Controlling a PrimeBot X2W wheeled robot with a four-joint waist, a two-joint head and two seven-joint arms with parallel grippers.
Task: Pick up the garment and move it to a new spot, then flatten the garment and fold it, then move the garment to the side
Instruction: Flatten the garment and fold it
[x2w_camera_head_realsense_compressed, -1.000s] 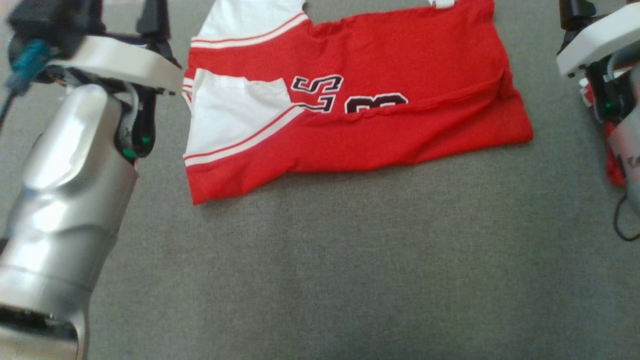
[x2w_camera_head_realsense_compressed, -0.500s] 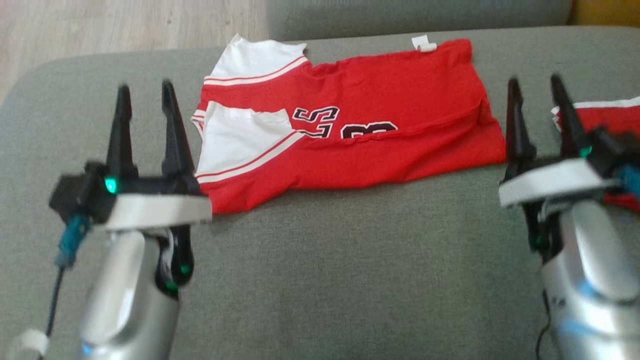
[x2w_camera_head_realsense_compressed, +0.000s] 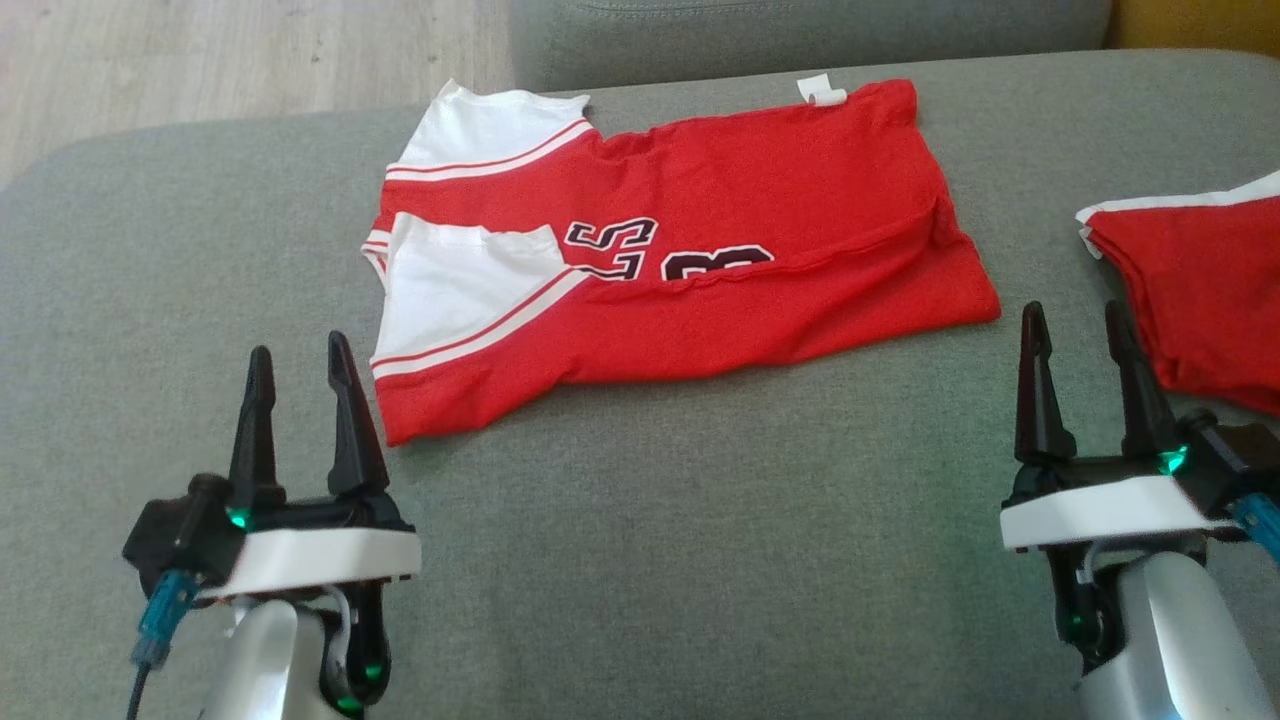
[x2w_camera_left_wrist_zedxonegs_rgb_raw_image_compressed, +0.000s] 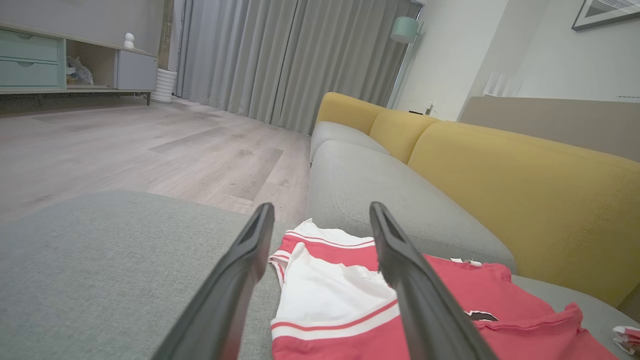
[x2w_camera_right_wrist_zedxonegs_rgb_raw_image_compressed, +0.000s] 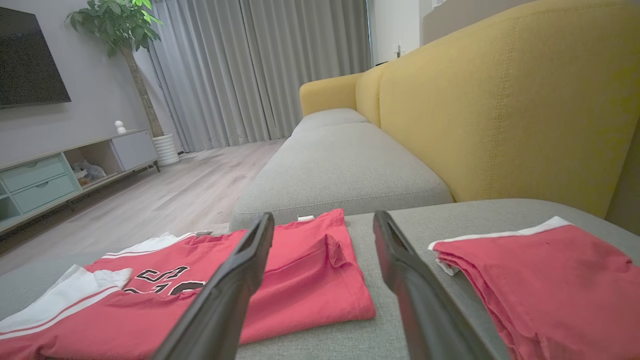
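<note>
Down at the left, the left gripper (x2w_camera_head_realsense_compressed: 298, 345) stands wide and holds nothing. Just beside it the red and white garment (x2w_camera_head_realsense_compressed: 760, 180) lies folded on the grey sofa (x2w_camera_head_realsense_compressed: 640, 520). Next, the right gripper (x2w_camera_head_realsense_compressed: 1071, 305) is wide and empty too, near another red shirt (x2w_camera_head_realsense_compressed: 1200, 280).

Left gripper (x2w_camera_head_realsense_compressed: 300, 345) and right gripper (x2w_camera_head_realsense_compressed: 1073, 306) now farther back from the garment (x2w_camera_head_realsense_compressed: 700, 200).
</note>
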